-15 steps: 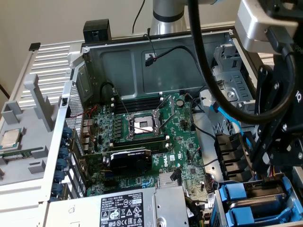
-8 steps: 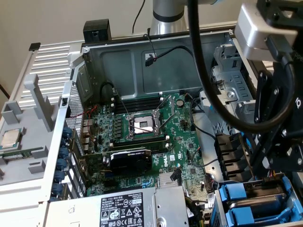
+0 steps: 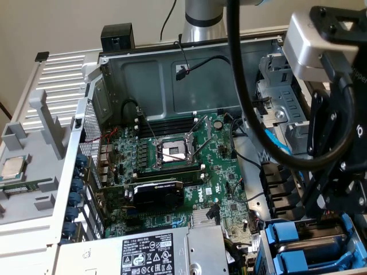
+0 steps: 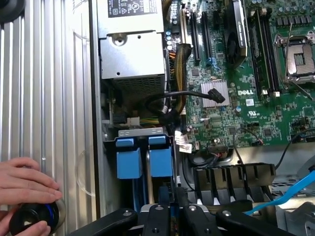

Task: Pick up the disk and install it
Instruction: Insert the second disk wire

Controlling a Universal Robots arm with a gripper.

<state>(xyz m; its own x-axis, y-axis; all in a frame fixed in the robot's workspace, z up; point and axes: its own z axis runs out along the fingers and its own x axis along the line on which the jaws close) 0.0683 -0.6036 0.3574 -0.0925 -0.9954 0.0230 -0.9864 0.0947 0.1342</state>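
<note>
The hand [image 4: 173, 209], pinched nearly shut, is down over the drive bay, where blue-fronted carriers [image 4: 143, 157] already sit, with a blue cable running to it and no disk in its grip.

Both views overhead; motherboard [image 3: 189, 166] shared.

A ribbed grey metal work surface [image 3: 63, 69] carried the opened computer case [image 3: 172, 63], which lay on its side. Just beside the case, on the exterior view's left, grey plastic fixtures [image 3: 40, 120] stood on the surface, one cradling a square silver processor chip [image 3: 14, 167].
</note>
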